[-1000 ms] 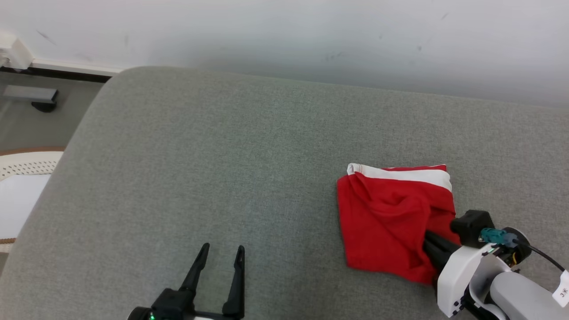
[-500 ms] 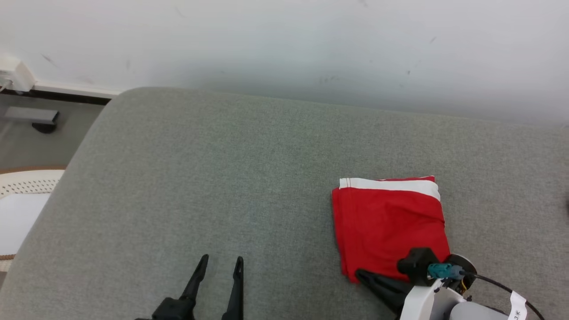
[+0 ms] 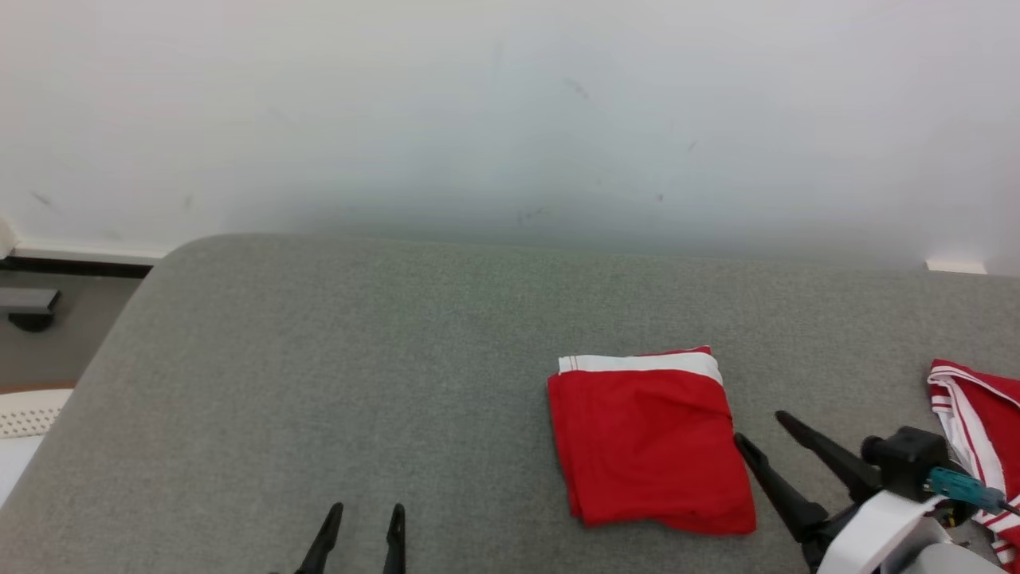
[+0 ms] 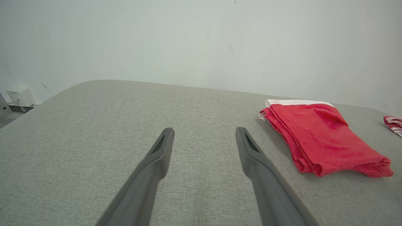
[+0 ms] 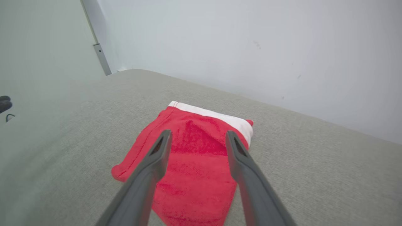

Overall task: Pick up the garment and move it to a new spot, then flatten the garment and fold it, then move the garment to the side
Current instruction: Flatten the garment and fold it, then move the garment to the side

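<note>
Red garment (image 3: 649, 446) lies folded on the gray surface (image 3: 358, 359), about 4 o'clock in the head view, with its white band on the 12 o'clock edge. Right hand (image 3: 759, 426) is just beside its 3 o'clock side, fingers apart, holding nothing. Left hand (image 3: 365, 512) is at 7 o'clock, spread wide and empty. Striped cloth (image 3: 976, 414) sits at far 3 o'clock.

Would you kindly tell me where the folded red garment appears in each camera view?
Head view: the folded red garment lies lower right of centre, on the grey cushion.
Left wrist view: the garment is at the right, mid-height.
Right wrist view: the garment is central, in the lower half.
Shared landmark: its white band along the far edge, toward the wall.
</note>
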